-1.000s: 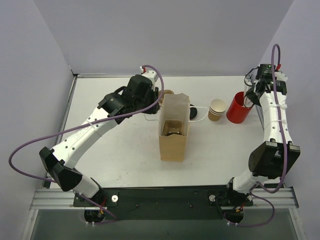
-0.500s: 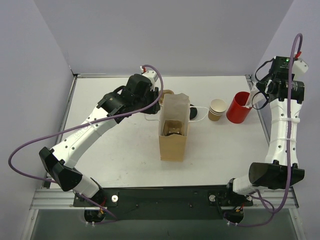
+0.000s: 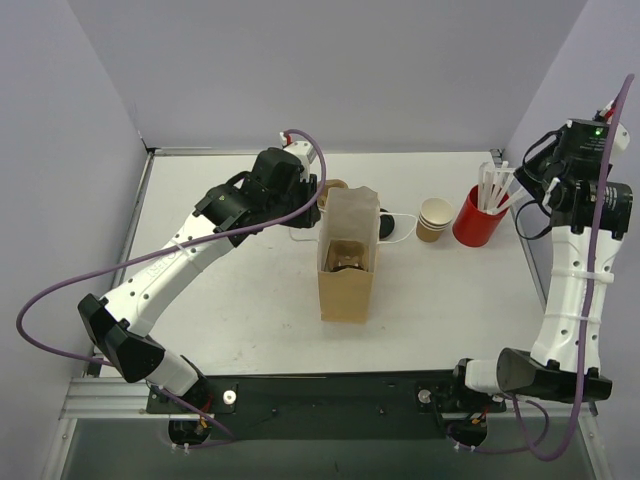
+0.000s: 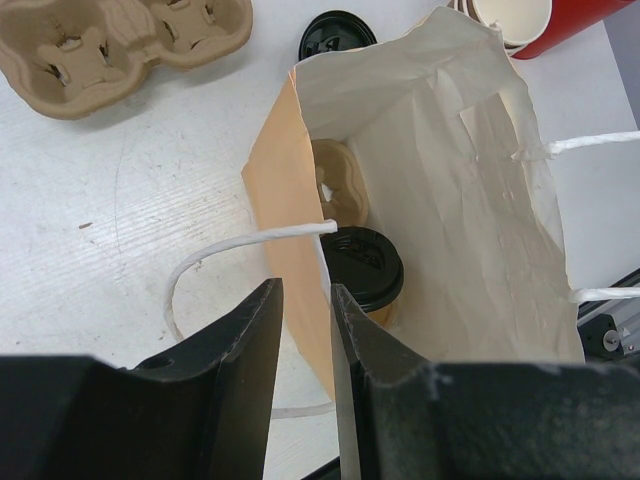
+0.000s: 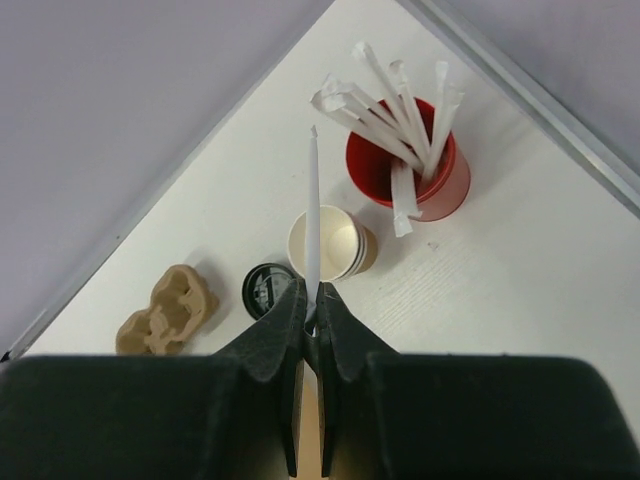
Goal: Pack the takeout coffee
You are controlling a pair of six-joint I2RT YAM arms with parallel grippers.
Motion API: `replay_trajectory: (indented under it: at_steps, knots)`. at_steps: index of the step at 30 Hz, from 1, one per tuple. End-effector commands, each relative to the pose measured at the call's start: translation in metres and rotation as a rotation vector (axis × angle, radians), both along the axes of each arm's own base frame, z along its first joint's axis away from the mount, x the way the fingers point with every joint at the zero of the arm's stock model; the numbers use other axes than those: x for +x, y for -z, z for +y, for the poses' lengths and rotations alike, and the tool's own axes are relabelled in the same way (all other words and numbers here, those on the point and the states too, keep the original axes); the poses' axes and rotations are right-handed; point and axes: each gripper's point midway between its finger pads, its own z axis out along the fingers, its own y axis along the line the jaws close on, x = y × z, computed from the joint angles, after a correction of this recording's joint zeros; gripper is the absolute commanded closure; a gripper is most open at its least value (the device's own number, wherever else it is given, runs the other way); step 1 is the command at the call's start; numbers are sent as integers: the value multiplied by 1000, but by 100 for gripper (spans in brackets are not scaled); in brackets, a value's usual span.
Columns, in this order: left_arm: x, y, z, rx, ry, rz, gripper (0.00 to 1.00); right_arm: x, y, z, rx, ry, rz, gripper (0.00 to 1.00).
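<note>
Kraft paper bag [image 3: 346,285] stands upright and open-topped at the middle of the white desk [image 3: 240,290]. The takeout coffee [image 4: 366,268] sits inside it at the bottom, upright, black lid fitted. A moulded tan piece lies beside it in the bag; what it is cannot be told.

The left gripper [image 4: 305,292] is at the bag's rim on the side facing the left arm. Its jaws are narrow, with the bag's side wall not gripped. One white cord handle [image 4: 235,250] loops out just beside the fingers.

The right gripper [image 5: 312,300] is raised above the desk's far right corner, well apart from the bag. Its jaws are pressed together on a single white stick [image 5: 313,215], which points straight out from the fingertips.

A red cup [image 5: 410,175] holding more white sticks stands near the right edge. A stack of beige cups [image 5: 330,243] is just beside it. A loose black lid [image 5: 265,290] lies on the desk between that stack and the bag. A pulp carrier [image 4: 120,40] lies on the desk behind the bag, apart from it.
</note>
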Motion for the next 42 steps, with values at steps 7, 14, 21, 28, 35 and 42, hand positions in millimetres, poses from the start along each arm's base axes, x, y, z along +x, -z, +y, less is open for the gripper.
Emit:
replay_trajectory:
  at_steps: [7, 14, 21, 28, 35, 42]
  knots:
    - [2, -50, 10, -110, -43, -96, 64, -26, -48, 83, 181, -307, -231, 100]
    - [4, -64, 22, -169, -93, -111, 64, -47, -83, 151, 261, -575, -318, 100]
    - [6, -69, 37, -176, -140, -116, 64, -75, -78, 204, 259, -822, -228, 100]
    - [8, -67, 49, -158, -180, -116, 64, -96, -30, 217, 131, -846, -13, 100]
    - [7, -62, 55, -152, -207, -102, 64, -89, 11, 237, -27, -850, 127, 100]
    - [6, -51, 58, -130, -220, -81, 64, -65, 40, 262, -141, -852, 221, 100]
